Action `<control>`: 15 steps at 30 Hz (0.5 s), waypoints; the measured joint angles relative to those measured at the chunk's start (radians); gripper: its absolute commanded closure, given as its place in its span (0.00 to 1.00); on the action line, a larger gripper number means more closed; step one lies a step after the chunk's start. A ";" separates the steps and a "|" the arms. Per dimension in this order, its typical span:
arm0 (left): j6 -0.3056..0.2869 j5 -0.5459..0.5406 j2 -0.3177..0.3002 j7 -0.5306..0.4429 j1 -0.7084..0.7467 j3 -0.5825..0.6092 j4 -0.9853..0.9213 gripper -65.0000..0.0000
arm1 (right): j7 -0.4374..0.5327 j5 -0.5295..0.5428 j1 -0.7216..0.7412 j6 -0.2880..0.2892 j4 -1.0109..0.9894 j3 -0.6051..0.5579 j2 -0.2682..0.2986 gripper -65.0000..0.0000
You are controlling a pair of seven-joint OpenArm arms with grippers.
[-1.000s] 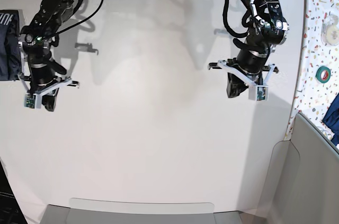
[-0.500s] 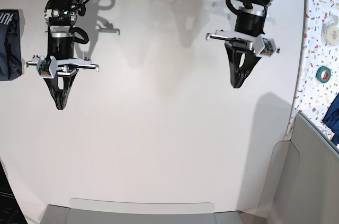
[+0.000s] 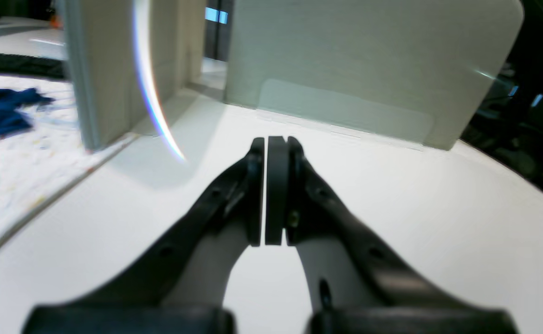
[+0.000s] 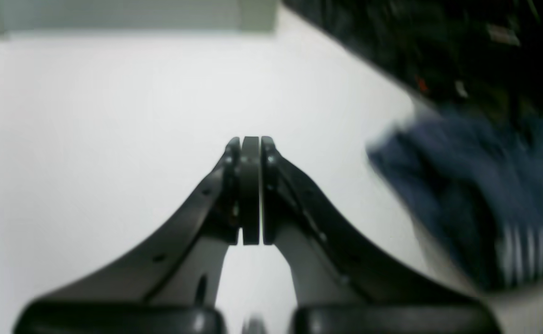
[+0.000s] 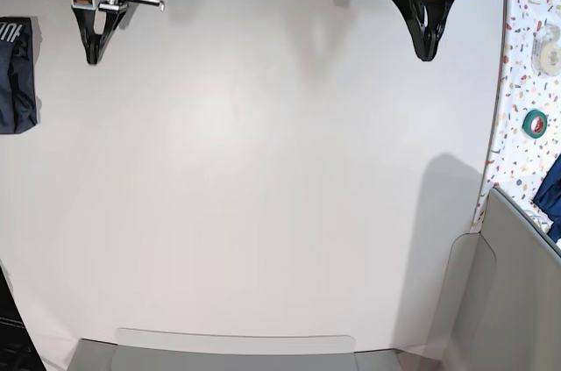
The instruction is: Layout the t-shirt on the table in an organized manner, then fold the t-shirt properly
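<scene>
Both claws hang over the white table (image 5: 263,178) with nothing between their fingers. Left gripper (image 5: 424,48), at the far edge on the base view's right, has its black jaws pressed flat together, as its wrist camera shows close up (image 3: 271,195). Right gripper (image 5: 93,53), at the far edge on the base view's left, is likewise pressed together and pinches nothing (image 4: 249,190).

Nearest the right gripper, just off to its outer side, lies the t-shirt (image 5: 16,64), a dark navy bundle folded small at the table's edge, white lettering showing on its upper part. From the right wrist camera it appears blurred beside the claw (image 4: 480,195), apart from the fingers and resting on the tabletop.

Bare white tabletop stretches between the two claws and well ahead of them. Beyond the left gripper's outer side runs a narrow speckled surface (image 5: 526,108) carrying a green tape roll (image 5: 535,122), a pale roll (image 5: 550,46) and a scrap of blue cloth (image 5: 550,191). Farthest ahead of both claws, grey panels (image 3: 369,69) stand along the table's opposite edge.
</scene>
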 measured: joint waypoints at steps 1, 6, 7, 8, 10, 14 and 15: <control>0.001 0.000 0.000 -0.008 0.010 0.000 -0.029 1.00 | 0.002 -0.006 -0.028 0.000 -0.017 -0.003 -0.010 1.00; 0.000 -0.005 0.000 -0.030 0.066 0.001 -0.154 1.00 | -0.016 -0.004 -0.140 0.001 -0.191 -0.011 -0.001 1.00; 0.003 -0.010 0.000 -0.024 0.080 0.001 -0.171 1.00 | -0.052 -0.004 -0.148 0.001 -0.227 -0.010 0.001 1.00; 0.000 -0.029 0.000 -0.026 0.102 0.004 -0.181 1.00 | -0.072 -0.005 -0.148 -0.001 -0.268 -0.010 0.002 1.00; 0.002 -0.100 -0.003 -0.039 0.153 0.038 -0.187 1.00 | -0.133 -0.002 -0.137 0.005 -0.345 -0.010 0.002 1.00; 0.002 -0.174 -0.011 -0.036 0.203 0.113 -0.228 1.00 | -0.143 -0.006 -0.114 0.016 -0.534 -0.014 0.020 1.00; -0.001 -0.179 -0.011 -0.039 0.203 0.132 -0.252 1.00 | -0.140 -0.004 -0.098 0.008 -0.599 -0.012 0.029 1.00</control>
